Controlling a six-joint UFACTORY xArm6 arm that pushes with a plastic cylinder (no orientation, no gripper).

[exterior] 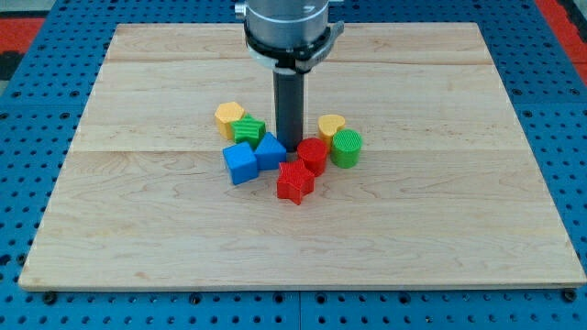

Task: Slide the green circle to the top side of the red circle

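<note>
The green circle point(347, 147) sits right of the red circle point(312, 154), touching or nearly touching it. My tip point(290, 148) is down on the board just left of the red circle's top, between it and the blue triangular block point(270, 149). The rod hangs from the arm at the view's top. The tip is about one block's width left of the green circle, with the red circle between them.
A yellow heart-like block point(331, 126) lies above the green circle. A red star point(294, 181) lies below the red circle. A blue cube point(239, 163), a green star point(248, 130) and a yellow hexagon point(229, 116) cluster at the left. The wooden board point(138, 229) ends on a blue pegboard.
</note>
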